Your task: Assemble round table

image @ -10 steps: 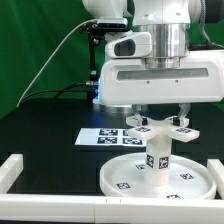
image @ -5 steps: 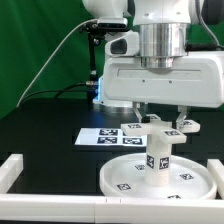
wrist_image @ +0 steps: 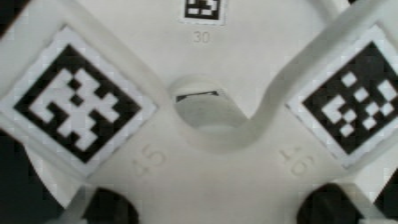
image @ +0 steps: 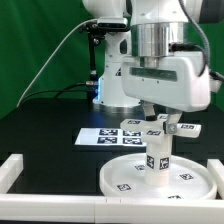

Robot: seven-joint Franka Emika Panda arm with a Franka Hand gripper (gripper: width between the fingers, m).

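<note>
The big round disc [image: 158,178] lies flat on the black table, near the front, just behind the low white wall [image: 20,168]. A short thick post [image: 158,152] stands straight up from the middle of the disc. On top of the post sits the cross foot [image: 152,128], its four arms lying flat and pointing out sideways.

The claw [image: 157,118] hangs straight over the foot, right above the post. So the foot lies directly under the claw, not off to either side, and the post's long line runs straight up into the claw.

In the wrist view, the foot [wrist_image: 199,100] fills almost everything, with the notch between two of its arms looking near the centre. Two dark fingertips [wrist_image: 98,208] show at the edge, one on each side of the foot's middle. They are squeezing the foot.

I think the next move is to open the fingers and let go of the foot.

Behind the disc, the marker board [image: 100,138] lies flat.
</note>
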